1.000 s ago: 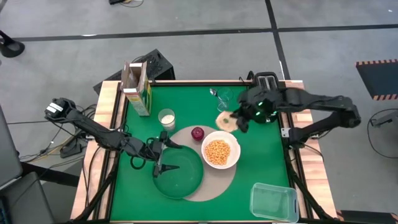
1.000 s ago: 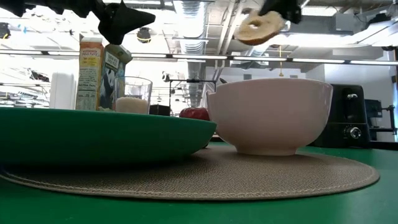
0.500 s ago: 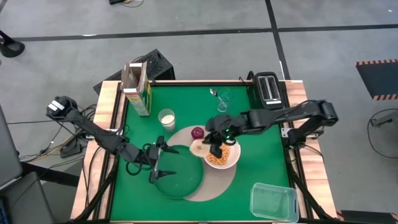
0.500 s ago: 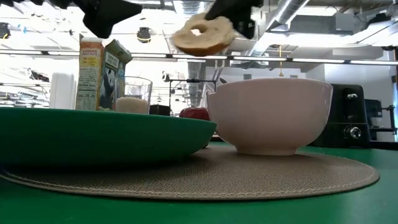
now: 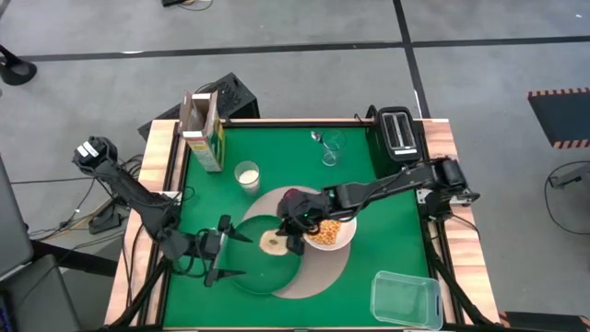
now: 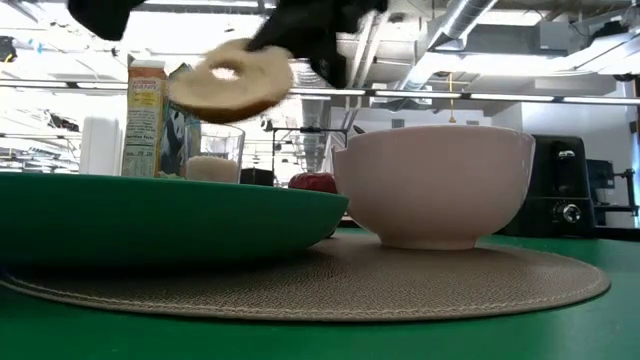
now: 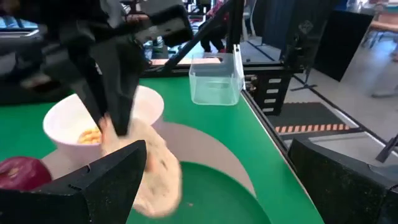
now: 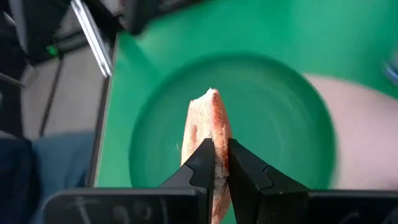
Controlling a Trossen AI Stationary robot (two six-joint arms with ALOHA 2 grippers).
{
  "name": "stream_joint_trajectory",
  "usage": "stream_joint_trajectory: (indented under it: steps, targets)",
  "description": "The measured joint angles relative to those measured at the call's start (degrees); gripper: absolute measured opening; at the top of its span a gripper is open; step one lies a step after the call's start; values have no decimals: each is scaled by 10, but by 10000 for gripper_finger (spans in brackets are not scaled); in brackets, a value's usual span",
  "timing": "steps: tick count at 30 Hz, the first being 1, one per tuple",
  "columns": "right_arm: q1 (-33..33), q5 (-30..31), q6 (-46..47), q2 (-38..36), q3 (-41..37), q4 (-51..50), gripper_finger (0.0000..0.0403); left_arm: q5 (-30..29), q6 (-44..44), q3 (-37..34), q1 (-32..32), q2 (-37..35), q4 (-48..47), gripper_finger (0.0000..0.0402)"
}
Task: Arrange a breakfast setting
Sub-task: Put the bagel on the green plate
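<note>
Right gripper (image 5: 288, 242) pinches a bagel half (image 5: 273, 243) by its edge, held in the air over the green plate (image 5: 267, 267), above the plate's far part; in the right wrist view the fingers (image 8: 205, 163) clamp narrow on the bagel (image 8: 206, 137) with the plate (image 8: 267, 118) below. In the low view the bagel (image 6: 230, 80) hangs clear above the plate rim (image 6: 170, 215). Left gripper (image 5: 224, 257) sits at the plate's left edge, jaws spread wide, nothing in them. Plate lies on the left side of the tan mat (image 5: 336, 263); white bowl (image 5: 339, 235) with cereal on the mat's right part, just beside the plate. Red apple (image 5: 291, 196) on the mat's far edge, partly behind the right arm. Glass of milk (image 5: 246, 175) off the mat toward the far left, cereal box (image 5: 203, 134) upright in the far left corner. Clear glass (image 5: 330, 148) and spoon (image 5: 316, 137) near the far edge, by the toaster (image 5: 398, 132). Plastic tub (image 5: 404, 300) at the near right corner
</note>
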Motion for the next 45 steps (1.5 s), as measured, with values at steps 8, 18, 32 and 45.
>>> stream_joint_trajectory:
  steps: [8,18,32,45]
  targets:
    - [3,-40,6,87,67,16,57,-56,-8,0,-64,-16,-20,387]
    - [3,-88,11,169,125,21,57,-80,-17,0,-85,-15,-24,387]
    - [-15,-115,40,222,138,33,57,-80,-17,0,-84,-15,-22,387]
    - [-26,-113,54,230,138,36,62,-80,-16,0,-84,-15,-27,387]
